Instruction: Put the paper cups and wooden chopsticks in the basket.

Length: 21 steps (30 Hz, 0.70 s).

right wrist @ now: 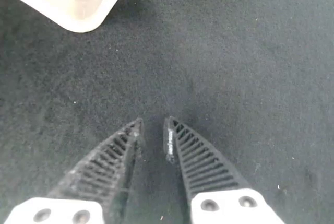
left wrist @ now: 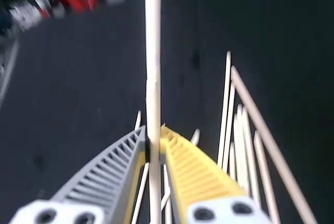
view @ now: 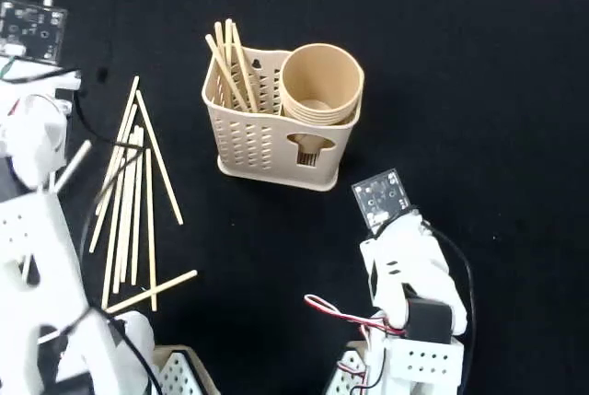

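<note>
A beige slotted basket (view: 267, 142) stands mid-table with a stack of paper cups (view: 320, 82) in its right half and several wooden chopsticks (view: 232, 68) upright in its left half. More chopsticks (view: 129, 202) lie loose on the black cloth to the left, and show too in the left wrist view (left wrist: 242, 135). My left gripper (left wrist: 153, 132) is shut on one chopstick (left wrist: 152, 51), held above that pile at the left edge (view: 72, 163). My right gripper (right wrist: 154, 130) is narrowly open with nothing in it, low over bare cloth just off the basket's corner (right wrist: 78, 4).
One chopstick (view: 152, 291) lies crosswise at the front end of the loose pile. The right arm's body (view: 409, 275) sits front right with red and white wires (view: 336, 314). A circuit board (view: 32, 27) shows at the far left. Black cloth spreads right of the basket.
</note>
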### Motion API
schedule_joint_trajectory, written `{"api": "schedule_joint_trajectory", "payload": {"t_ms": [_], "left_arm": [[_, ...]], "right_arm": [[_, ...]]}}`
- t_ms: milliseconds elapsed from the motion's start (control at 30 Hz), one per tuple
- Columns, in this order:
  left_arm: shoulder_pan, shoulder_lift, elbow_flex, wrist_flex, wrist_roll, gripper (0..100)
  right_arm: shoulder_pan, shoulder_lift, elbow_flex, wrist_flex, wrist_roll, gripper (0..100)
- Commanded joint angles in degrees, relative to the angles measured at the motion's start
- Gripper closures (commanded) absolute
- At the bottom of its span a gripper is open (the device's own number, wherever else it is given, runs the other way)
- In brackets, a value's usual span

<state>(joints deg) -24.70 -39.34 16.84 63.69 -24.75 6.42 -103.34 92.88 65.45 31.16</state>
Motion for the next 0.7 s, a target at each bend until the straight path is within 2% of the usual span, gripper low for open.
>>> {"api": "schedule_joint_trajectory", "payload": {"t_ms": [0, 200, 400, 533, 667], "left_arm": [[1.89, -7.12, 4.44, -9.23, 9.58, 97], [2.42, -17.41, 14.02, -26.9, 21.1, 97], [10.15, -24.62, 17.89, -42.73, 26.11, 97], [16.84, -25.05, 16.13, -48.0, 29.01, 97], [21.85, -22.42, 10.77, -48.44, 33.49, 97]], "right_arm": [[0.88, -4.18, -0.13, -0.97, 0.18, 91.7], [0.88, -4.18, -0.13, -0.97, 0.18, 91.7], [0.88, -4.18, -0.13, -0.97, 0.18, 91.7], [0.88, -4.18, -0.13, -0.97, 0.18, 91.7], [0.88, -4.18, -0.13, -0.97, 0.18, 91.7]]}}
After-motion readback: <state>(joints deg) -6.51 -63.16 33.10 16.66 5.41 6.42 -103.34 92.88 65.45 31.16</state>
